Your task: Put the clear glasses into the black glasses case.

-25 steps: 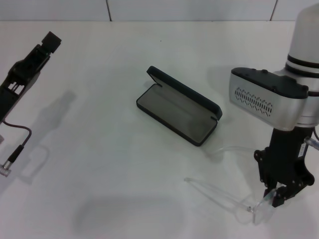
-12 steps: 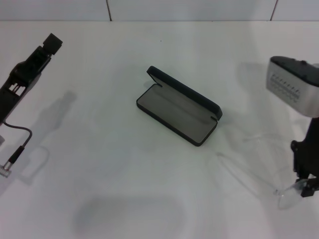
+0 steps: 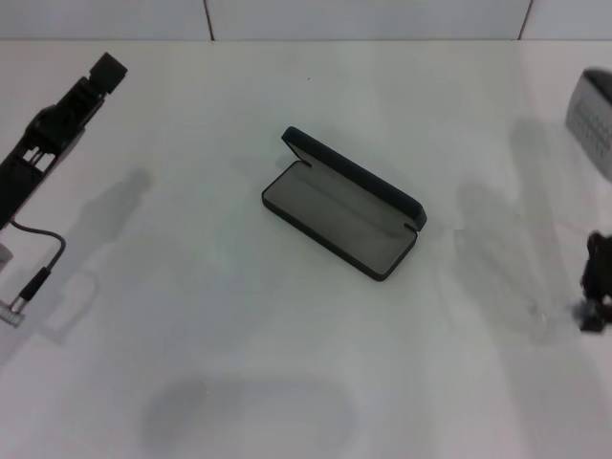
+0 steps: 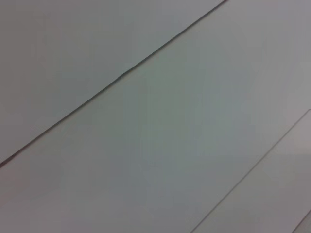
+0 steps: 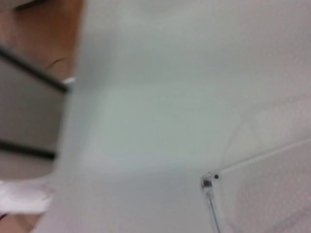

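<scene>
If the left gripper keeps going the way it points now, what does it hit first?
Probably nothing on the table. In the head view the left gripper points up and away toward the far wall, well left of the open case. Its wrist view shows only plain panels with seams; depth is unclear.

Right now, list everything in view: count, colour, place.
glasses case: one, black with grey lining, lid open, empty, middle of the table.
glasses: one pair, clear, seen in the right wrist view close to the right gripper; barely visible in the head view.
table: one, white, under everything.
cable: one, dark, with a metal plug, at the table's left edge.
left gripper: black, raised at the far left, away from the case.
right gripper: black, at the right edge, mostly cut off.
</scene>
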Controlling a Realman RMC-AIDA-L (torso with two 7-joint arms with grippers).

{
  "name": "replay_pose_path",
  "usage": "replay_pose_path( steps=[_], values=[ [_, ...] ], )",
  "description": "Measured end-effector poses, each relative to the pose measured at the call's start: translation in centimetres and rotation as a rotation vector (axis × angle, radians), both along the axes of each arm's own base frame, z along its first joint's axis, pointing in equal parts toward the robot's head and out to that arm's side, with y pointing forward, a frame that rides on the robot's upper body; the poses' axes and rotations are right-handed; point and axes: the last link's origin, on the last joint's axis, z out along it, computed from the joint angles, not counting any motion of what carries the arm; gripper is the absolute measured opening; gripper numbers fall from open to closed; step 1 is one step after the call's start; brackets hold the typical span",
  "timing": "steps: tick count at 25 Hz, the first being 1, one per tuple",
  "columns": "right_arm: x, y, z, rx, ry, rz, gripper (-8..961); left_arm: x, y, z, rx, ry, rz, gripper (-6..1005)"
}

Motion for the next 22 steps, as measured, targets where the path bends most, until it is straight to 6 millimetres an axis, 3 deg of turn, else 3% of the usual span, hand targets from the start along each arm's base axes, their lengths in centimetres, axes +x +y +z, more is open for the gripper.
replay_pose_path(
  steps=[9,17,22],
  values=[
    [-1.4,3.5,1.6,0.304,0.177,0.047,119,0.0,0.6,0.8,0.017,0.025,-0.013,229],
    [-2.0,4.6,2.8,0.446,0.278,0.058,119,0.0,1.0,1.5,0.013,0.024,-0.022,228],
    [-1.6,5.0,3.7,0.582,0.436,0.027,119,0.2,1.3,1.7,0.019,0.023,-0.031,227]
  ],
)
